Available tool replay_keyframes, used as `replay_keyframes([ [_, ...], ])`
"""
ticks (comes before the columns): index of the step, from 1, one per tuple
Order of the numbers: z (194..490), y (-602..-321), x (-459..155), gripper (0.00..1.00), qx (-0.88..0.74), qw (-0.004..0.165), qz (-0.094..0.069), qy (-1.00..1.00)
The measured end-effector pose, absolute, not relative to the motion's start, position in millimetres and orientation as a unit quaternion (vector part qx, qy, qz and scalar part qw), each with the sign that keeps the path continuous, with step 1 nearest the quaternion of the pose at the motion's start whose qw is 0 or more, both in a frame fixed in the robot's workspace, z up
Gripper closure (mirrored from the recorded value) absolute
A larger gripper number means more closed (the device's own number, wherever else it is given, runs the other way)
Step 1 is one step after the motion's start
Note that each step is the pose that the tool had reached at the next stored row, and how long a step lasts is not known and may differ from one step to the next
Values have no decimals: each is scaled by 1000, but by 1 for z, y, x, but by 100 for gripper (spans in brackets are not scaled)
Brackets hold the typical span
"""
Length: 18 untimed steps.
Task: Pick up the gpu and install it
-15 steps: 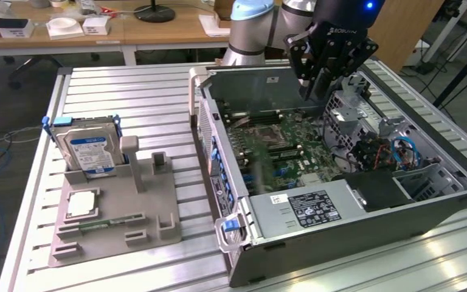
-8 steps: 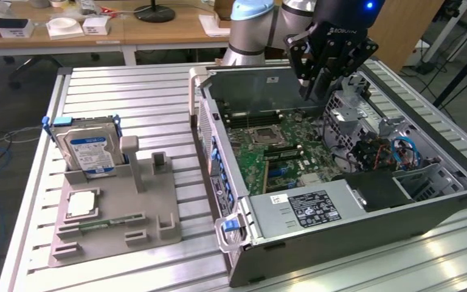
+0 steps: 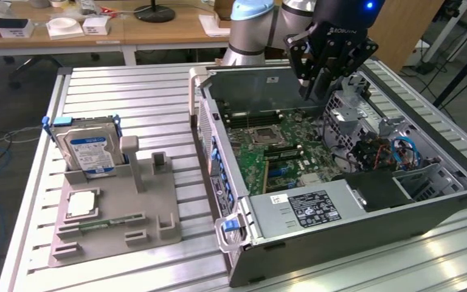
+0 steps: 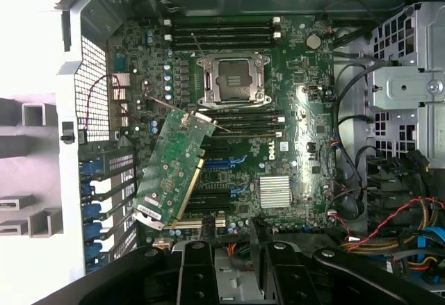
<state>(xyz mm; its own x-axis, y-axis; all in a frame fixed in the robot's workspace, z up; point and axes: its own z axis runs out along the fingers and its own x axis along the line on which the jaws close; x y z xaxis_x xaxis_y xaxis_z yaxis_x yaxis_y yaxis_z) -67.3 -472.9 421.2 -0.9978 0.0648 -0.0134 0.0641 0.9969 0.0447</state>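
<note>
The pincer (image 3: 316, 90) is hanging above the case (image 3: 339, 243), over its far end in the exterior view. Its fingers (image 4: 195, 267) are standing about halfway apart. Nothing is showing between them, so it is gripping nothing.

The gpu (image 4: 170, 169) is lying inside the case on the motherboard (image 4: 299, 110), close to the case's perforated rear wall (image 4: 90, 89). It is showing its green face and sitting askew. Its gold contact edge is running at a slant across the slots (image 4: 226, 162) rather than along one, and its silver bracket end is by the CPU socket and memory slots, not pointing toward the rear wall. It is looking propped on a corner rather than seated, though I cannot tell how much of it is touching the board.

By my reading, the pick-up and the carry into the case are done, and the install step is under way but unfinished. Seating would call for three things:
- a fresh hold on the card's upper edge
- a turn that brings the gold edge parallel to a slot and the bracket square to the case's rear wall
- a straight push down

The skew is the main risk, since pressing now could jam the connector.

Outside the case, the drive (image 3: 87, 149) is standing on the counter (image 3: 136, 85).
</note>
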Motion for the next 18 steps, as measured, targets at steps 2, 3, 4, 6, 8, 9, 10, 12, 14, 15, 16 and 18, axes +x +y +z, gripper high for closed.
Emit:
replay_keyframes([
  [2, 421, -472, -67, 66, 32, 7, 22, 999],
  [3, 421, -472, -67, 66, 32, 7, 22, 999],
  [4, 421, -472, -67, 66, 32, 7, 22, 999],
  [6, 421, -472, -67, 66, 32, 7, 22, 999],
  [8, 421, -472, -67, 66, 32, 7, 22, 999],
  [9, 421, -472, -67, 66, 32, 7, 22, 999],
  [10, 421, -472, -67, 66, 32, 7, 22, 999],
  [12, 421, -472, -67, 66, 32, 7, 22, 999],
  [14, 421, -472, -67, 66, 32, 7, 22, 999],
  [15, 421, -472, -67, 66, 32, 7, 22, 999],
  [16, 421, -472, -67, 66, 32, 7, 22, 999],
  [18, 421, -472, -67, 66, 32, 7, 22, 999],
])
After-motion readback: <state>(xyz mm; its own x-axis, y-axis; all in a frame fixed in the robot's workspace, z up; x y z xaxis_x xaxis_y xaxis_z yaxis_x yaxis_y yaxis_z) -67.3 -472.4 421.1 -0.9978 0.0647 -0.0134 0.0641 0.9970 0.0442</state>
